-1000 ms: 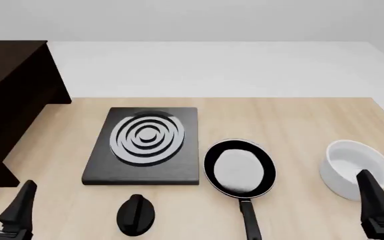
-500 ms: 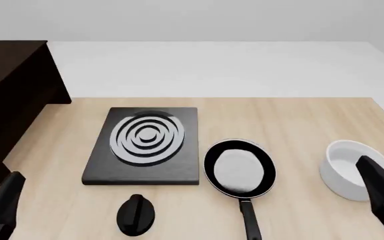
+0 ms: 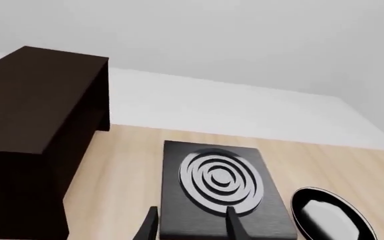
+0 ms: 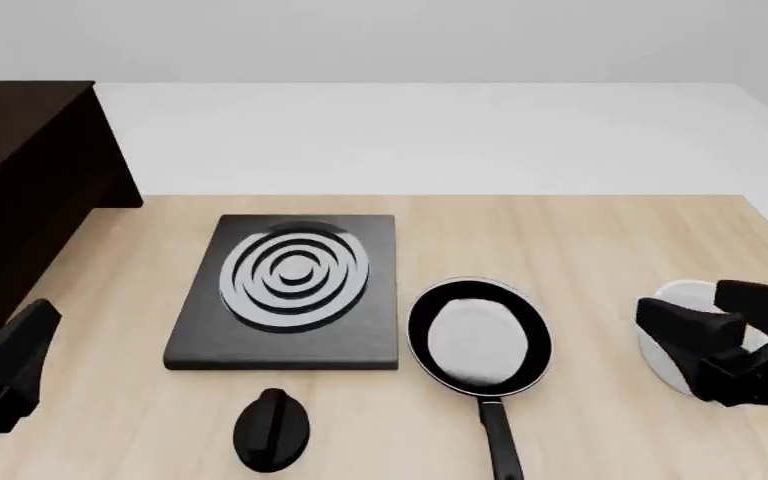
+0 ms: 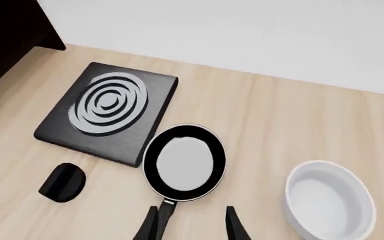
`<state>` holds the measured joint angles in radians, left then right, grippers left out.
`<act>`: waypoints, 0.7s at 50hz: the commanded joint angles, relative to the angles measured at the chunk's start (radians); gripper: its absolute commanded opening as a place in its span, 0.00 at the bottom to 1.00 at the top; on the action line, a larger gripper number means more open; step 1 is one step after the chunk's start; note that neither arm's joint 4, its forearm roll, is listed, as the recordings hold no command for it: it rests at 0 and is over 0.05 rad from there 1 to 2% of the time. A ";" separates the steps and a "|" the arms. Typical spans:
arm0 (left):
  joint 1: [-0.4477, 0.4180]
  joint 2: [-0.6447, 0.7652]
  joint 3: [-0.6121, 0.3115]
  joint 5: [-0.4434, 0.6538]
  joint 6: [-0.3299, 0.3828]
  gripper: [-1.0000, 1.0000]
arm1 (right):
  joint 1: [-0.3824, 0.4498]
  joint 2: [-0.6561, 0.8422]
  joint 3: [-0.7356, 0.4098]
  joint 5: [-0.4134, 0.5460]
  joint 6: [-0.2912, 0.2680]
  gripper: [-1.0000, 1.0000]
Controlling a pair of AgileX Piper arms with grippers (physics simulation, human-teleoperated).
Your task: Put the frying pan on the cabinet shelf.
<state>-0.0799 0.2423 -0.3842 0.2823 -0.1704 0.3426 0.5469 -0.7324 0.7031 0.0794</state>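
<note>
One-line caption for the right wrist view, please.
Right gripper, jaws open, hovers to the right of the pan handle; hotplate, knob and white bowl lie on the table.

The front view looks down and forward from above the near edge of the worktop (image 4: pixel 598 240), taking in its whole width to the far edge and the wall. The left wrist view sits low near the worktop's left side, facing forward past its tool (image 3: pixel 192 227) toward the cabinet (image 3: pixel 32 125) and the black square plate (image 3: pixel 222 192). The right wrist view looks down from higher over the near right part; all three share the black square plate and the frying pan (image 5: pixel 184 162).
</note>
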 commanded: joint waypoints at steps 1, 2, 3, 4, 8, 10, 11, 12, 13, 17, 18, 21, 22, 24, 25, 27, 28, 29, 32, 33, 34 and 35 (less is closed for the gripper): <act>0.018 0.050 0.022 -0.052 -0.003 1.00 | 0.108 0.172 -0.143 0.158 0.024 1.00; 0.021 0.051 0.025 -0.054 -0.012 1.00 | 0.103 0.172 -0.142 0.158 0.022 1.00; 0.027 0.054 0.030 -0.058 -0.028 1.00 | 0.088 0.174 -0.142 0.162 -0.001 1.00; 0.025 0.051 0.029 -0.057 -0.018 1.00 | 0.085 0.176 -0.132 0.161 -0.002 1.00; 0.039 0.029 0.029 -0.042 -0.022 1.00 | 0.160 0.213 -0.113 0.170 0.084 1.00; 0.042 0.018 0.038 -0.039 -0.029 1.00 | 0.174 0.233 -0.129 0.200 0.045 1.00; 0.041 0.016 0.044 -0.040 -0.027 1.00 | 0.184 0.236 -0.133 0.211 0.081 1.00; 0.038 0.011 0.043 -0.038 -0.015 1.00 | 0.193 0.241 -0.138 0.217 0.093 1.00; 0.039 0.014 0.043 -0.039 -0.014 1.00 | 0.197 0.244 -0.142 0.222 0.101 1.00; 0.020 0.010 0.036 -0.026 -0.006 1.00 | 0.201 0.271 -0.113 0.236 0.086 1.00; 0.011 0.002 0.030 -0.016 0.009 1.00 | 0.227 0.281 -0.105 0.234 0.112 1.00; 0.003 -0.004 0.020 -0.006 0.035 1.00 | 0.220 0.296 -0.085 0.230 0.087 1.00; -0.002 -0.005 0.021 -0.008 0.043 1.00 | 0.213 0.301 -0.074 0.228 0.087 1.00; -0.004 -0.004 0.028 -0.012 0.042 1.00 | 0.213 0.311 -0.066 0.217 0.069 1.00; -0.007 -0.003 0.031 -0.014 0.041 1.00 | 0.216 0.319 -0.063 0.211 0.071 1.00; -0.029 -0.009 0.034 -0.006 0.045 1.00 | 0.221 0.337 -0.058 0.202 0.069 1.00; -0.030 -0.021 0.038 -0.002 0.048 1.00 | 0.222 0.347 -0.058 0.192 0.069 1.00; -0.029 -0.022 0.040 -0.001 0.047 1.00 | 0.219 0.352 -0.058 0.187 0.063 1.00; -0.034 -0.024 0.048 -0.002 0.056 1.00 | 0.226 0.374 -0.050 0.151 0.068 1.00; -0.034 -0.022 0.061 -0.012 0.054 1.00 | 0.225 0.380 -0.044 0.141 0.065 1.00; -0.033 -0.020 0.062 -0.015 0.053 1.00 | 0.227 0.389 -0.037 0.130 0.065 1.00; -0.033 -0.020 0.063 -0.017 0.055 1.00 | 0.230 0.396 -0.034 0.123 0.074 1.00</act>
<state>-0.0950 0.2322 -0.3426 0.2699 -0.1330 0.5518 0.8733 -0.7966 0.8776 0.1473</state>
